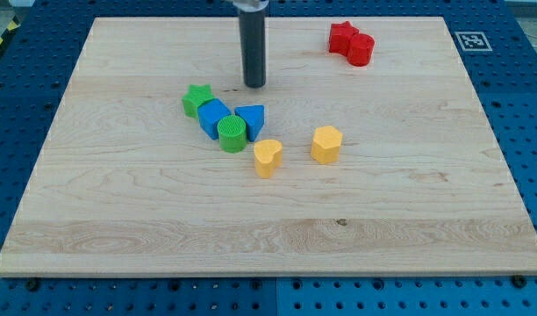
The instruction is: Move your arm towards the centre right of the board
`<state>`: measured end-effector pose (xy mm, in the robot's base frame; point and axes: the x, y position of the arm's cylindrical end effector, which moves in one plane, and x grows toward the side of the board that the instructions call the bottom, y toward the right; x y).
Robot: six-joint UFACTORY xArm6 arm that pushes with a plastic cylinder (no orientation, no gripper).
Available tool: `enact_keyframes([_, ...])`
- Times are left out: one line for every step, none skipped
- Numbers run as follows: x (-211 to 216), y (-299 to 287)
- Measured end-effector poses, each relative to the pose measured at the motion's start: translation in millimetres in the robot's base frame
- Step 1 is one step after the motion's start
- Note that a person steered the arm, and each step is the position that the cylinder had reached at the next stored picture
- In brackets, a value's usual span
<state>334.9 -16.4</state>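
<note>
My tip (254,84) rests on the wooden board (426,202) at upper centre, just above and right of a cluster of blocks, touching none. The cluster holds a green star (197,98), a blue cube (213,117), a green cylinder (232,134) and a blue triangle (251,119), all pressed together. A yellow heart (268,157) lies just below and right of the cluster. A yellow hexagon (325,144) sits further right. A red star (342,37) and a red cylinder (361,49) touch each other at the view's top right.
The board lies on a blue perforated table (523,96). A black-and-white marker tag (472,39) sits by the board's top right corner.
</note>
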Motion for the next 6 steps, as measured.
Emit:
enact_keyframes([-12.0, 30.8])
enact_keyframes([-9.7, 70.9])
enact_keyframes([-3.4, 116.9])
enact_keyframes([3.5, 163.1])
enact_keyframes([29.1, 198.5])
enact_keyframes([79.4, 205.8])
